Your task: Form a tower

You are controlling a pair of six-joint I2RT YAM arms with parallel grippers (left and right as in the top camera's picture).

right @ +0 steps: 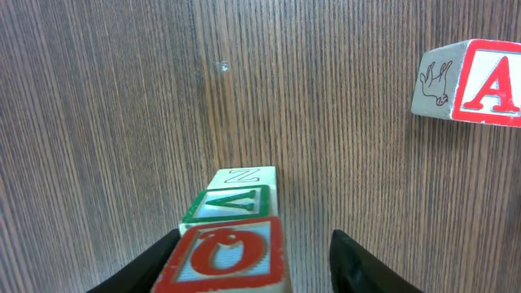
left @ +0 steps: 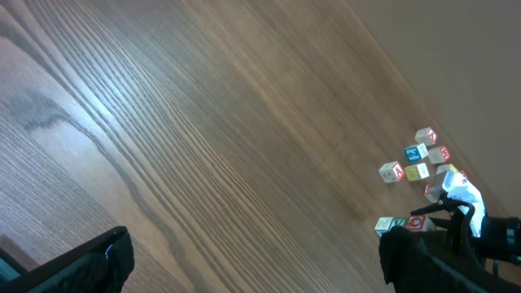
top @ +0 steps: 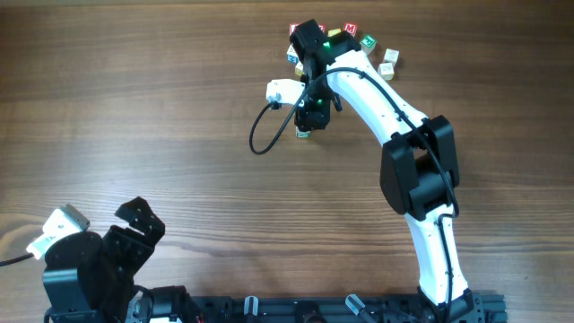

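Note:
The tower (right: 236, 216) is a column of three pale letter cubes: a plain Z cube lowest, a green V cube above it, a red O cube (right: 224, 256) on top. From overhead only its foot (top: 303, 134) shows under my right gripper (top: 308, 118). My right gripper (right: 256, 267) straddles the O cube. Its left finger lies against the cube and its right finger (right: 366, 264) stands apart from it, so the jaws are open. The left wrist view shows the tower (left: 399, 223) at lower right. My left gripper (left: 252, 268) hangs wide open over bare wood at the near left (top: 134, 229).
Several loose letter cubes lie behind the tower (top: 350, 31), with pale ones to the right (top: 387, 63). A red A cube (right: 480, 81) is close on the right in the right wrist view. A black cable (top: 258, 135) loops left of the right wrist.

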